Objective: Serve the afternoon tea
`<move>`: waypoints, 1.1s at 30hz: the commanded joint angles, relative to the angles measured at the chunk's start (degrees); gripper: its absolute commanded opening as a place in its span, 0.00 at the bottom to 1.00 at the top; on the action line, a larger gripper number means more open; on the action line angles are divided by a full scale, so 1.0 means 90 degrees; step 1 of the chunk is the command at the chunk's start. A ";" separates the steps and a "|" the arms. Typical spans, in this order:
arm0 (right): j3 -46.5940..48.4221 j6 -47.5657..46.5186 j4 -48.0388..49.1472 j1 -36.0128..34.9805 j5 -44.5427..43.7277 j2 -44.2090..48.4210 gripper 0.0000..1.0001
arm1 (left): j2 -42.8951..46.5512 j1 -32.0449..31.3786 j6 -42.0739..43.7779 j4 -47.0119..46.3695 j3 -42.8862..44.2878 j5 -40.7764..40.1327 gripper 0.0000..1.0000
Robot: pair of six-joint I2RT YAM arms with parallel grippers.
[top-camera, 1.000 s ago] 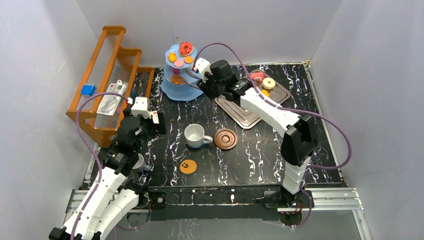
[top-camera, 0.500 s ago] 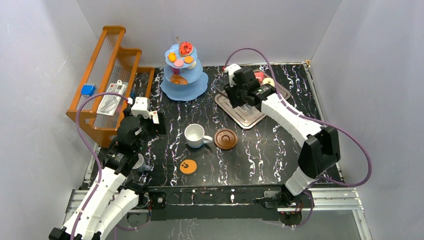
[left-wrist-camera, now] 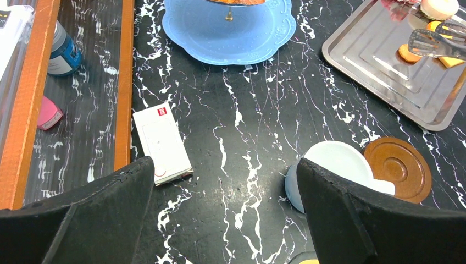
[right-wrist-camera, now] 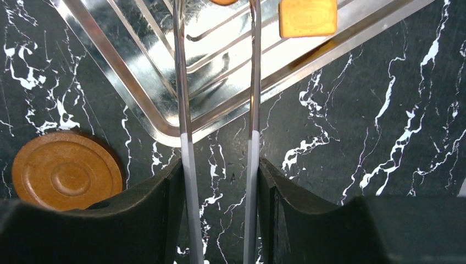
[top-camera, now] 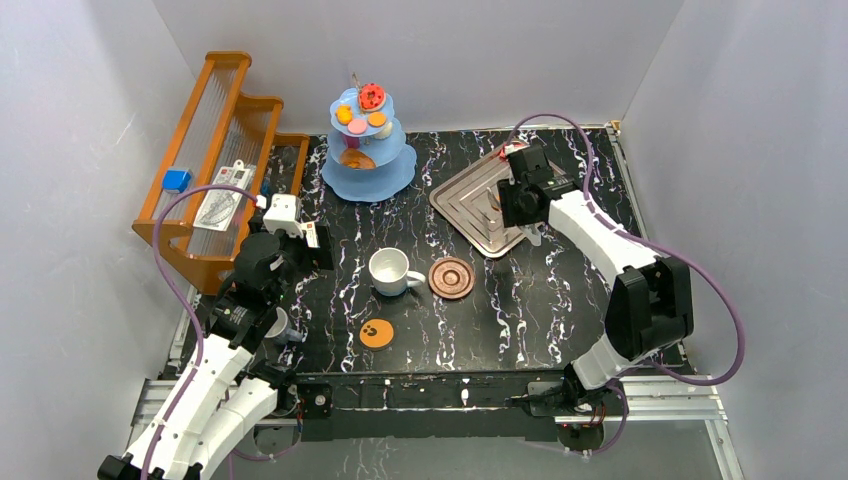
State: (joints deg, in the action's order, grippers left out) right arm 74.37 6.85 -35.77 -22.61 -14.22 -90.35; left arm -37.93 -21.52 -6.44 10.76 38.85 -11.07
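Black marbled table (top-camera: 520, 300) within pale walls (top-camera: 500, 50); left claw (left-wrist-camera: 224, 165) spread, right claw (right-wrist-camera: 218, 168) pinching tongs (right-wrist-camera: 179, 82).

light: bright, even | glare: metal tray (right-wrist-camera: 231, 82) | focus: sharp | shadows: soft

Plain grey walls (top-camera: 500, 50), black white-veined marble table (top-camera: 520, 300); even light

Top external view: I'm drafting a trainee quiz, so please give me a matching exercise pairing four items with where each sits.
Things:
1 white mug
2 brown saucer
3 orange coaster
4 red pastry

Places:
A top tier of the blue stand
B just in front of the silver tray, off its near corner
C nearest the table front edge
D immediately left of the saucer

Pairs: 1-D, 2-B, 3-C, 4-A.
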 commanded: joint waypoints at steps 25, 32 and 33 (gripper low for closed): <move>-0.0640 0.0062 0.1071 0.0276 0.0169 -0.0082 0.55 | 0.0059 -0.0031 -0.0034 -0.0077 0.0174 0.0006 0.98; -0.0654 0.0075 0.1056 0.0279 0.0267 -0.0224 0.53 | 0.0078 -0.0031 -0.0036 -0.0074 0.0169 -0.0049 0.98; -0.0646 0.0074 0.1046 0.0276 0.0267 -0.0213 0.51 | 0.0083 -0.0031 -0.0037 -0.0082 0.0168 -0.0052 0.98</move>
State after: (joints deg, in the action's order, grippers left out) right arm 67.59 7.16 -28.49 -20.27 -12.05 -92.68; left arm -37.82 -21.52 -6.61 10.76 38.85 -10.70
